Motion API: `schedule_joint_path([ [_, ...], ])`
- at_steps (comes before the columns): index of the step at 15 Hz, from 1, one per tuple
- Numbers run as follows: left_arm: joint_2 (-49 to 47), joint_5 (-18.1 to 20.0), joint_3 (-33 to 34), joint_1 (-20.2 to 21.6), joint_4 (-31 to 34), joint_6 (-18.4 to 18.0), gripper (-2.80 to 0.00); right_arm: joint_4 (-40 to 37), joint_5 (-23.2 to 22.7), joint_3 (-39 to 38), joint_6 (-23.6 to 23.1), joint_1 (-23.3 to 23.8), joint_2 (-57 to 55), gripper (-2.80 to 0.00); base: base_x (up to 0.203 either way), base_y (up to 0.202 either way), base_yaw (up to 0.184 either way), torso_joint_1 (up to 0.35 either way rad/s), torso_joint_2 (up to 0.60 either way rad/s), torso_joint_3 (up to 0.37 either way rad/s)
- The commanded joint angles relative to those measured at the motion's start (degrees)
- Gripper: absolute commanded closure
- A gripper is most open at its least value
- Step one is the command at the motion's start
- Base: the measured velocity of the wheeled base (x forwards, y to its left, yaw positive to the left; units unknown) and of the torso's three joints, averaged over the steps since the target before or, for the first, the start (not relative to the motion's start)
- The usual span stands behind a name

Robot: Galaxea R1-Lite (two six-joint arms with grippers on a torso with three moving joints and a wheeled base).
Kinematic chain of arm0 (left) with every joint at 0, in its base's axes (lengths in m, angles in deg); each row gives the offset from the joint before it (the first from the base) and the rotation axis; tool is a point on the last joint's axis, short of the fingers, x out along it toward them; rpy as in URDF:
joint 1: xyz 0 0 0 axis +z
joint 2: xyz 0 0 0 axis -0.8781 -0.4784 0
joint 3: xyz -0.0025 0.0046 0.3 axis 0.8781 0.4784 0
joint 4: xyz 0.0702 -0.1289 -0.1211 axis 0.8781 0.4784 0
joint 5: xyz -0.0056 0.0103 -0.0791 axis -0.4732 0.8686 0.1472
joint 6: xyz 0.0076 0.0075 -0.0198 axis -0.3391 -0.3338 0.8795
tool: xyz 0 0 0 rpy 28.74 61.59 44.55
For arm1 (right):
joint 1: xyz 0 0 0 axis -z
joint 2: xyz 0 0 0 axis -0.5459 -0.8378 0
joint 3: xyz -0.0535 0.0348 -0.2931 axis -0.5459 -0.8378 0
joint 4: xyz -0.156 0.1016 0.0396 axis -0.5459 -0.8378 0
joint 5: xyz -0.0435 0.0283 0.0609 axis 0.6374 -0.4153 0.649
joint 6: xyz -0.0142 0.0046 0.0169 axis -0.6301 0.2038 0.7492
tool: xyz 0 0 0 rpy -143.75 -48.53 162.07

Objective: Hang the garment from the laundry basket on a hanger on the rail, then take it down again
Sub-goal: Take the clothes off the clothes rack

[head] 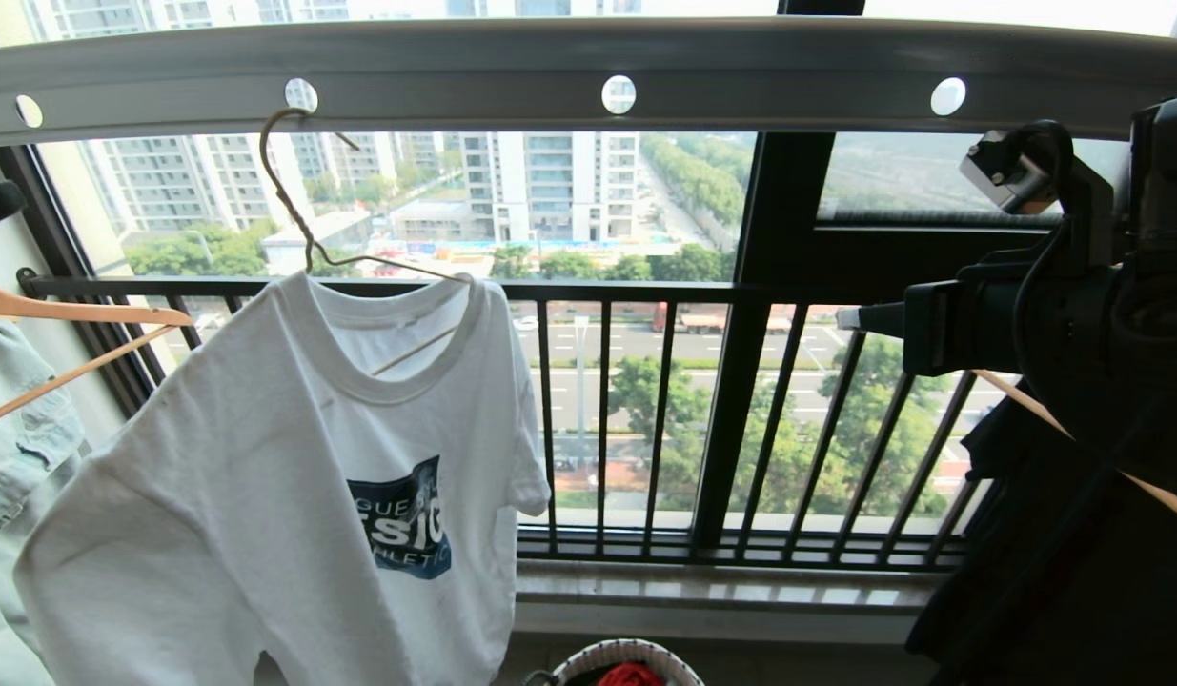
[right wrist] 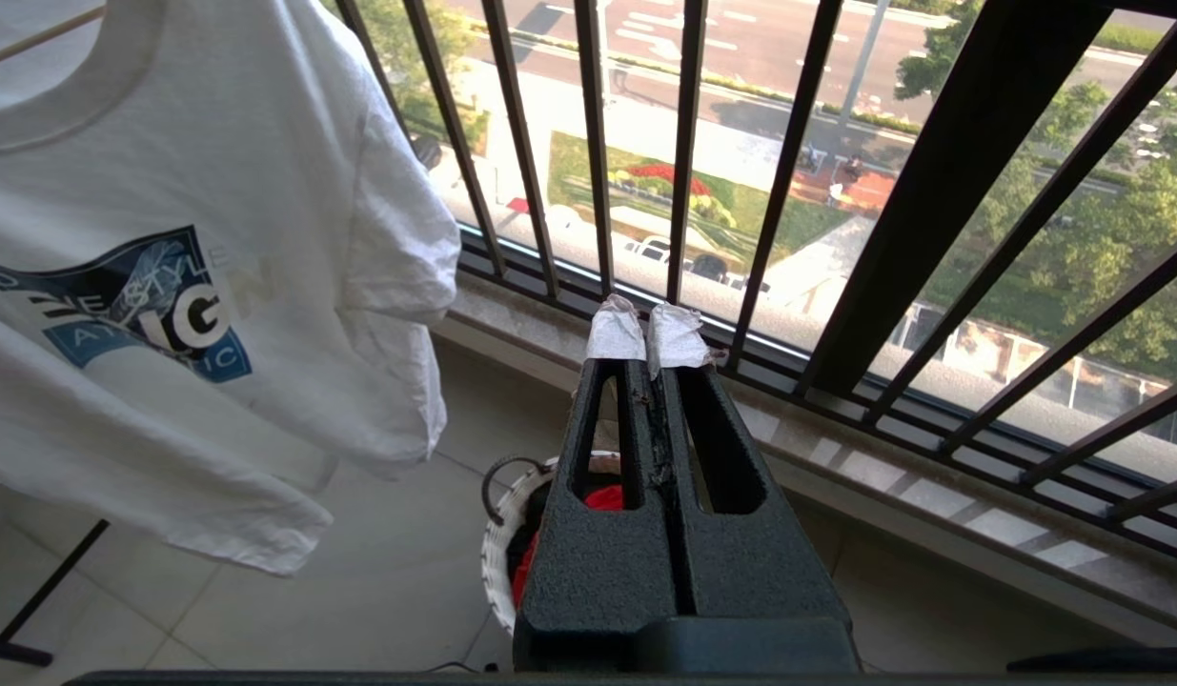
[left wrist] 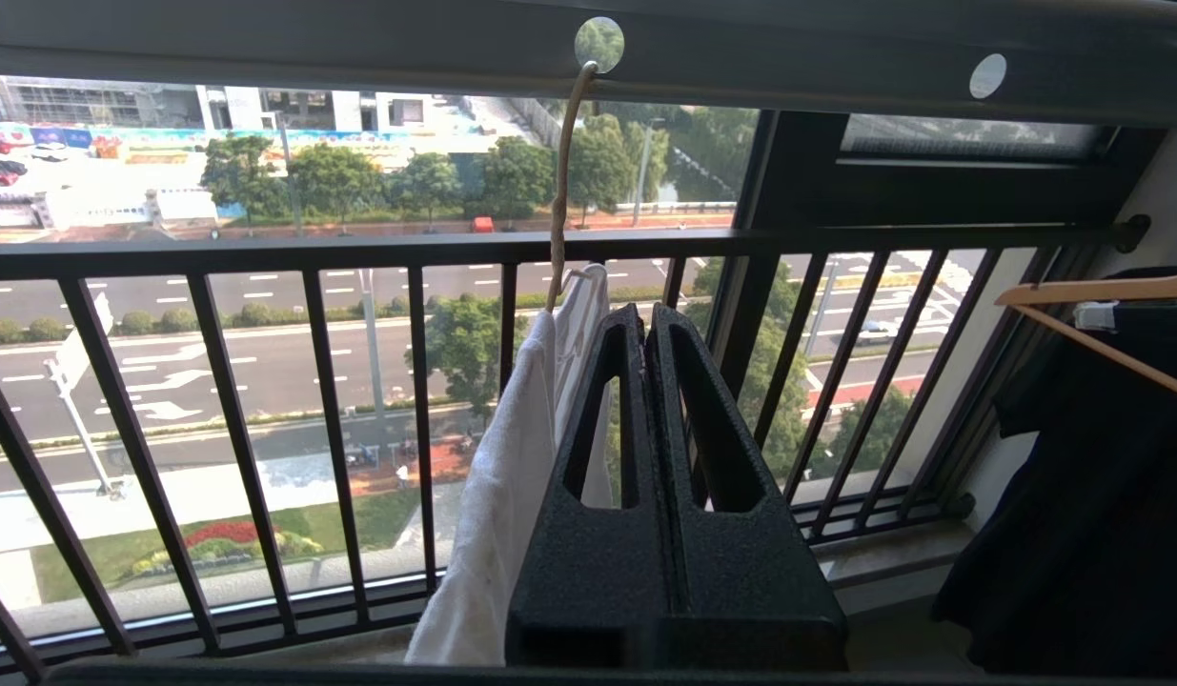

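White cotton T-shirt (head: 293, 495) hangs on the wire hanger (head: 307, 224), whose hook sits in one of the round holes of the rail (head: 569, 71). The shirt is skewed under the rail: one shoulder sits high beside the hook, the other droops low, with the wire showing through the collar. The blue logo faces the robot.

The basket (head: 615, 659) stands on the floor well below the rail, past the shirt's higher sleeve, with a red cloth (head: 629, 675) inside. The shirt is not in the basket.

Left gripper (left wrist: 645, 319): fingers pressed together, holding nothing, raised just beside the shirt's edge and below the hook's hole in the rail; whether it touches the cloth cannot be told.

Right gripper (right wrist: 648, 329): taped fingertips (right wrist: 615, 333) pressed together, holding nothing, well below the rail, above the basket and clear of the shirt. Its arm (head: 1045, 314) enters the head view under the rail's right portion.

Under the rail's left end, a wooden hanger (head: 69, 333) carries a pale denim garment (head: 21, 419). Under the right end hangs a dark garment (left wrist: 1084, 476). A black window railing (head: 645, 419) runs behind the rail
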Motion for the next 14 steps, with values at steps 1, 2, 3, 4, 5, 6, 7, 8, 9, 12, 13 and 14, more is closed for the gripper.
schedule_joint_path([
  [1,-1.78,0.11,-0.03,0.00,0.07,0.07,0.00,0.01,-0.28,-0.03,-0.01,-0.01,0.02,0.00,0.000,0.000,0.000,0.000,0.00,0.000],
  [2,-2.50,0.03,-0.03,0.00,0.14,0.02,0.00,0.01,-0.28,-0.03,-0.01,-0.01,-0.15,0.00,0.000,0.000,0.000,0.000,0.00,0.000],
  [3,-3.18,0.02,-0.03,0.00,0.48,-0.02,0.00,0.01,-0.28,-0.03,-0.01,-0.01,-0.24,0.00,0.000,0.000,0.000,0.000,0.00,0.000],
  [4,-3.83,0.02,-0.32,0.00,0.70,-0.02,0.00,0.01,-0.28,-0.02,-0.01,-0.01,-0.43,0.00,0.000,0.000,0.000,0.000,0.00,0.000],
  [5,-4.49,0.02,-0.90,0.00,0.77,-0.02,0.00,0.01,-0.36,0.05,-0.01,-0.01,-0.67,0.00,0.000,0.000,0.000,0.000,0.00,0.000],
  [6,-5.02,0.02,-1.26,0.00,0.72,-0.02,0.00,0.01,-0.46,0.06,-0.01,-0.10,-0.60,0.00,0.000,0.000,0.000,0.000,0.00,0.000],
  [7,-5.41,0.02,-2.17,0.00,0.79,-0.02,0.00,0.01,-0.65,0.06,-0.01,-0.12,-0.51,0.00,0.000,0.000,0.000,0.000,0.00,0.000],
  [8,-5.65,0.02,-2.58,0.00,0.89,-0.08,0.00,-0.07,-0.90,0.06,-0.01,-0.19,-0.51,0.00,0.000,0.000,0.000,0.000,0.00,0.000],
  [9,-6.08,0.02,-2.72,0.00,0.87,-0.11,0.00,-0.07,-0.99,0.06,0.08,-0.37,-0.59,0.00,0.000,0.000,0.000,0.000,0.00,0.000],
  [12,-9.11,0.07,-3.75,-0.09,0.89,-0.11,0.00,0.01,-3.10,0.15,0.34,-0.92,-1.12,0.00,0.000,0.000,0.000,0.000,0.00,0.000],
  [13,-10.68,0.10,-4.29,-0.09,0.89,-0.11,0.00,0.01,-3.10,0.15,0.34,-0.98,-1.32,0.00,0.000,0.000,0.000,0.000,0.00,0.000],
  [14,-12.82,0.11,-5.06,-0.09,0.91,-0.11,0.00,0.01,-3.10,0.15,0.43,-0.98,-1.56,0.00,0.000,0.000,0.000,0.000,0.00,0.000],
])
